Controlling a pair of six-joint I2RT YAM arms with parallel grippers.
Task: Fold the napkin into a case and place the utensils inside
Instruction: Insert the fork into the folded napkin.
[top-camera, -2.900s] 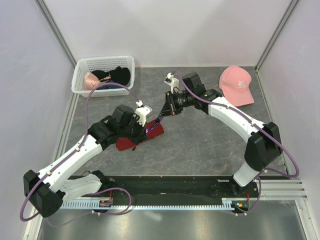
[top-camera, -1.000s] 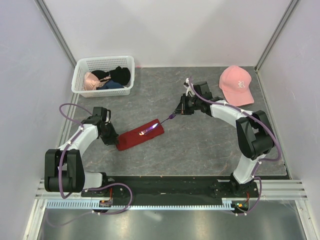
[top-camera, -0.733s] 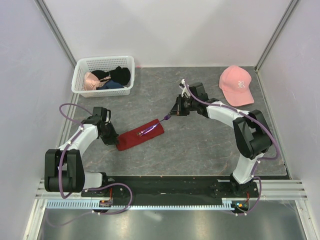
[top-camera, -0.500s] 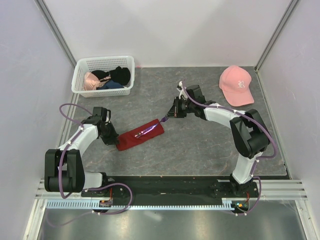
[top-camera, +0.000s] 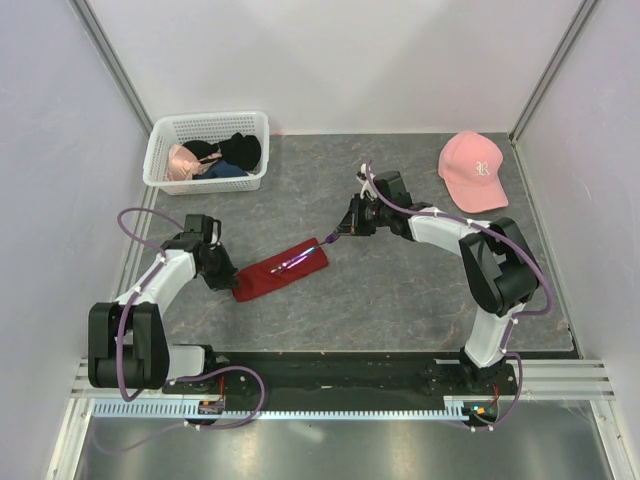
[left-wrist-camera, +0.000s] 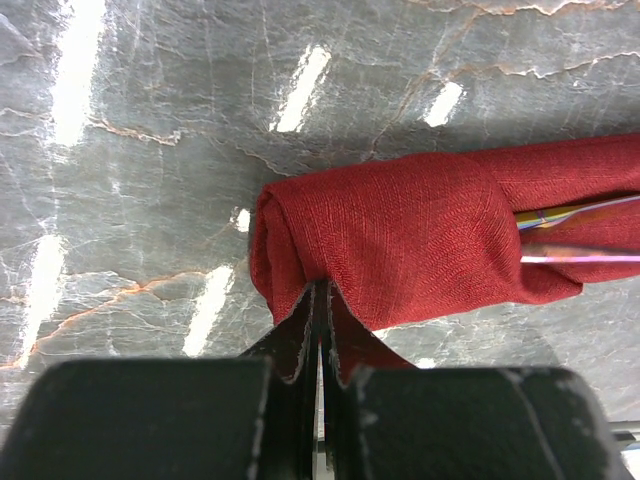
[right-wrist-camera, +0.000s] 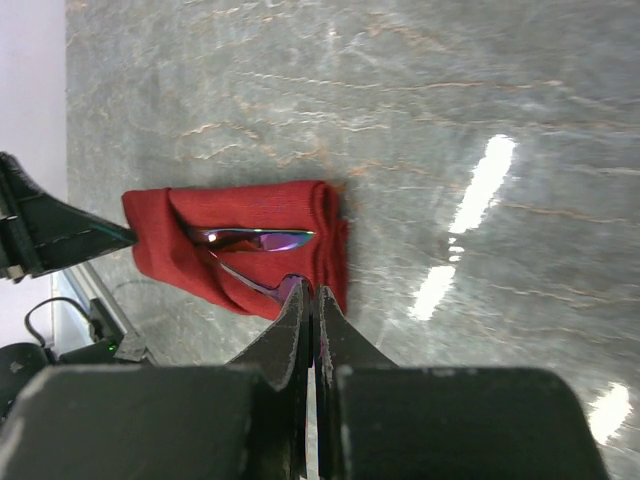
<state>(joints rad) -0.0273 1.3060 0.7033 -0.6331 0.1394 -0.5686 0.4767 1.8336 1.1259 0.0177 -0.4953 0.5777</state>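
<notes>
Two grippers, both with fingers fully together.

Left gripper (left-wrist-camera: 318, 295): the tips meet on the near edge of the case (left-wrist-camera: 400, 240), close to its rolled end. Red cloth rises in a small tent on either side of the fingers, so it reads as a pinch on the fabric.

Right gripper (right-wrist-camera: 308, 295): the tips are closed on the end of a thin iridescent purple utensil (right-wrist-camera: 288, 286). Its handle runs from the tips across the cloth and into the pocket fold. A second utensil (right-wrist-camera: 255, 238) lies in the same pocket, just beside the first, with its shiny length partly showing.

Case: dark red napkin cloth folded into a narrow strip, flat on the table (top-camera: 420, 290) left of centre. It lies diagonally between the two grippers. The end nearer the robot is at the left gripper and the far end is at the right gripper. From the top camera the held utensil bridges the short gap between the far end and the right gripper.

Surroundings: a white basket (top-camera: 160, 150) holding pink and black garments (top-camera: 215, 155) sits at the far left corner. A pink cap (top-camera: 472, 172) is at the far right. Both are well apart from the case.
</notes>
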